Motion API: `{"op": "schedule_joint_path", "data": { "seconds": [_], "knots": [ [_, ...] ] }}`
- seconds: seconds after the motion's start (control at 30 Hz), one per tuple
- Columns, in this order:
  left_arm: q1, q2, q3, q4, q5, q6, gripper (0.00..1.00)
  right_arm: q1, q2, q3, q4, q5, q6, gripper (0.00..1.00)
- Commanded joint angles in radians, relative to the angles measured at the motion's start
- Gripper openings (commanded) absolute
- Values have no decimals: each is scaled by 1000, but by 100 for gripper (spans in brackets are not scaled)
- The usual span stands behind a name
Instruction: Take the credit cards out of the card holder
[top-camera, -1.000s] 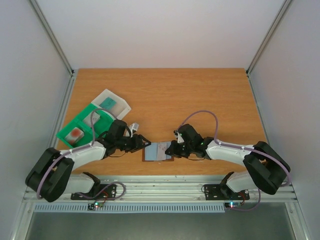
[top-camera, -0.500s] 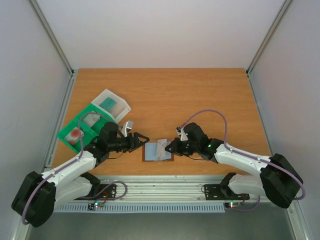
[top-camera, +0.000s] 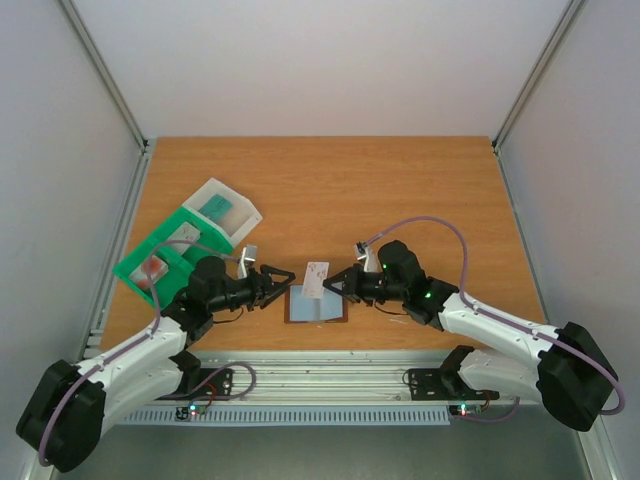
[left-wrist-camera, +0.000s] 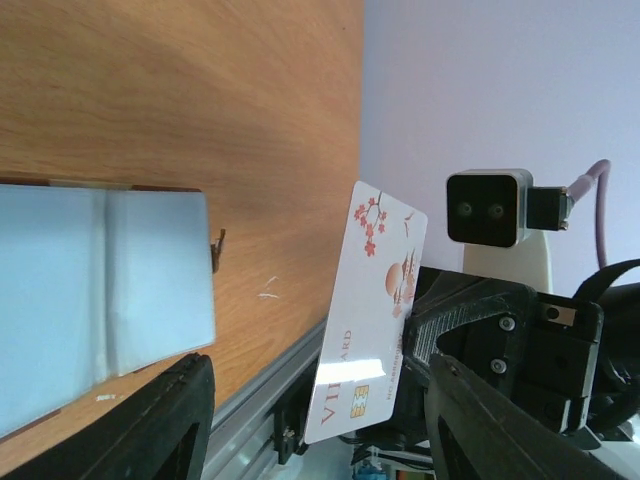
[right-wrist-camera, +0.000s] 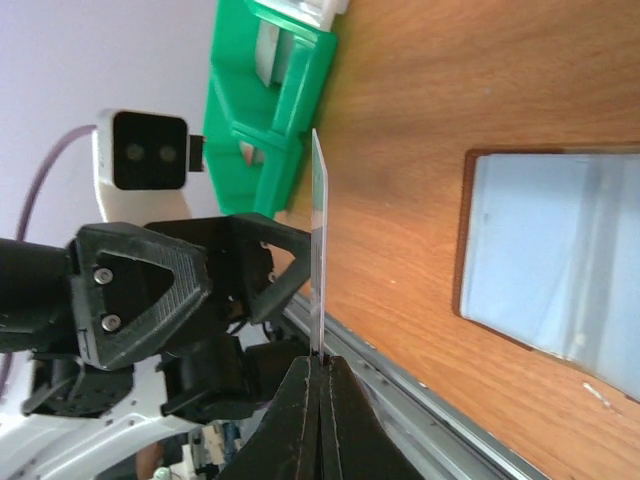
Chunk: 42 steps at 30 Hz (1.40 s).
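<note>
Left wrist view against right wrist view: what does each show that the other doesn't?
Only left wrist: the credit card shows its printed face, pinched by the right tool. Only right wrist: the card edge-on, the green tray, and the open left tool facing it. Both: the card holder lying open on the table.

Card holder (top-camera: 317, 305): brown bifold with grey-blue inner faces, lying open and flat on the surface near its front edge, centre fold running front to back.

White card (top-camera: 316, 279): printed with red blossom sprigs, a pale orange disc and a chip. It stands on edge over the holder's far side, clear of it, with one long edge pinched in the right gripper (top-camera: 335, 285); the right wrist view shows it edge-on.

Pale card (top-camera: 152, 268): bears a red round mark and lies flat in a compartment of the green tray (top-camera: 160, 240).

Teal card (top-camera: 215, 206): lies flat inside the clear box (top-camera: 240, 216).
</note>
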Motion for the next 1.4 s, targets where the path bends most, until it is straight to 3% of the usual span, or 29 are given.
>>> {"op": "schedule_joint_path", "data": {
  "seconds": [0.0,0.73,0.8,1.0,1.07,1.27,1.37],
  "knots": [
    [-5,-8,-29,197,27,-89,58,0,-9,29,83,9,77,1],
    [-23,7,-25,315,-3,-186,37,13,39,67,168,28,133,1],
    [-37,15,-22,314,-10,-181,32,14,42,65,178,31,137,1],
    [-40,18,-29,339,-9,-186,1,18,45,37,213,22,154,1],
    [-41,14,-23,326,-7,-177,0,18,40,31,213,9,144,2],
    [-41,23,-1,309,70,-112,0,17,-4,41,133,-34,48,22],
    [-41,22,20,276,147,-70,0,16,-78,92,-82,-22,-84,33]
  ]
}}
